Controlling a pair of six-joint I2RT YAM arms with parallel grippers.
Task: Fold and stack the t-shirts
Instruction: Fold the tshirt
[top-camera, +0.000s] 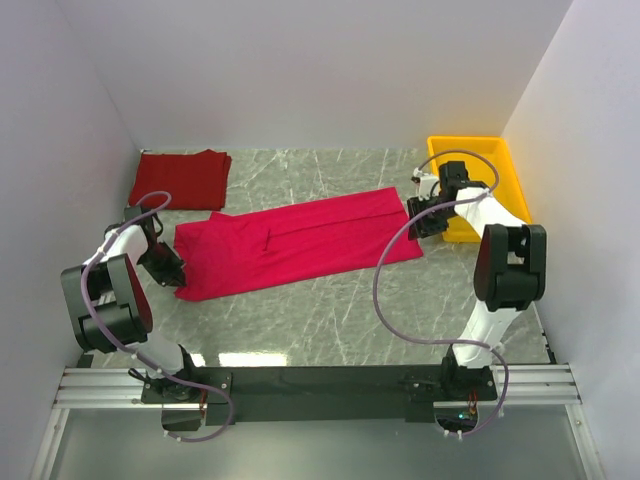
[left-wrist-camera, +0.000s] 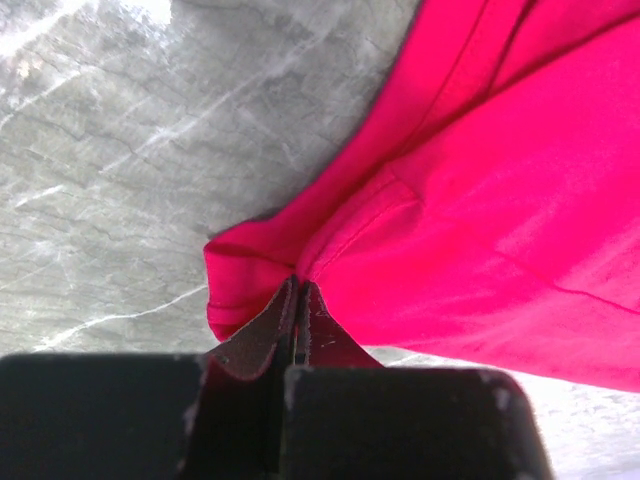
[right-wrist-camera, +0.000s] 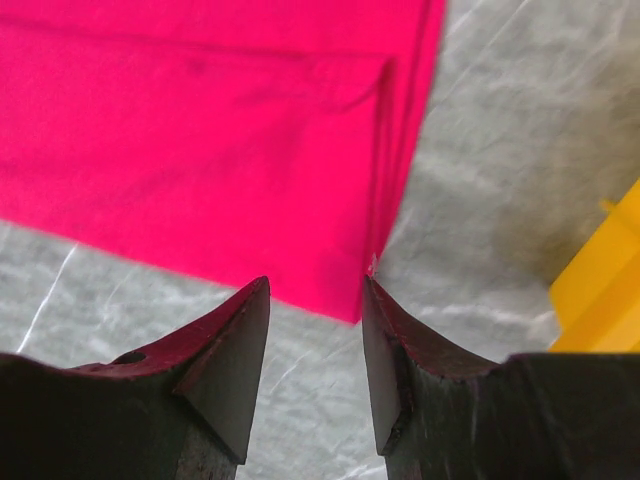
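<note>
So the crimson t-shirt (top-camera: 300, 240) lies stretched across the middle of the table (top-camera: 330, 325); left gripper (left-wrist-camera: 298, 285) pinches its near-left corner, right gripper (right-wrist-camera: 315, 290) sits spread at the right-end corner beside the yellow tray (top-camera: 515, 165), presumably for a two-handed fold; darker t-shirt (top-camera: 180, 178) waits folded in the far-left corner.

The long t-shirt (top-camera: 300, 240) lies across the middle of the table (top-camera: 330, 325). Behind its left end, in the far left corner, sits the folded t-shirt (top-camera: 180, 178). The tray (top-camera: 488, 160) lies far right, just beyond the long t-shirt's right end.

Yellow tray (top-camera: 495, 160) on marble table (top-camera: 330, 310)
</note>
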